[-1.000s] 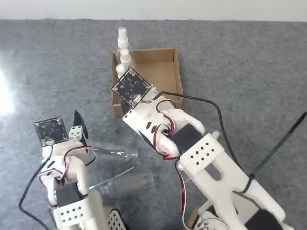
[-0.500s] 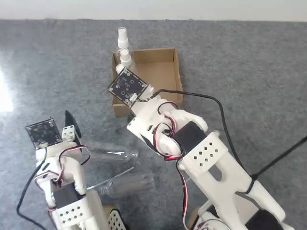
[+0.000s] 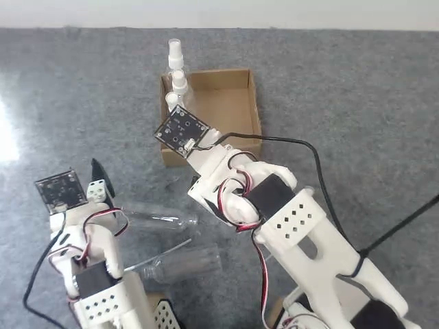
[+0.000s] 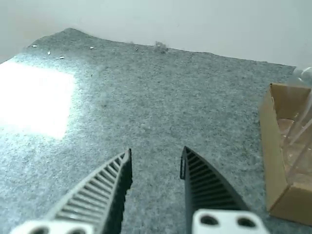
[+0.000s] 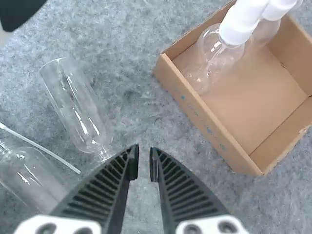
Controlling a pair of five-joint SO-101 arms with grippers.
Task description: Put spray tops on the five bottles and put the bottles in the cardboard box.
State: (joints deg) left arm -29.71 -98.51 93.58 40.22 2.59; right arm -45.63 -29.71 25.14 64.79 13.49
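Three clear bottles with white spray tops [image 3: 180, 81] stand along the left wall of the cardboard box [image 3: 233, 113]. Two uncapped bottles lie on the carpet: one [image 3: 161, 219] between the arms, the other [image 3: 184, 263] nearer, with a thin spray tube [image 3: 161, 253] beside it. My right gripper [image 5: 144, 153] hovers over bare carpet between the box [image 5: 209, 129] and the lying bottle [image 5: 73, 105], its jaws nearly together and holding nothing. My left gripper [image 4: 157, 153] is open and empty over the carpet, left of the box [image 4: 275, 141].
Grey carpet covers the table, with free room left and right of the box. A black cable [image 3: 302, 147] runs from the right arm across the carpet. The right half of the box floor is bare.
The right arm has drawn back a little from the box toward the lying bottles. The left arm has swung slightly to the left.
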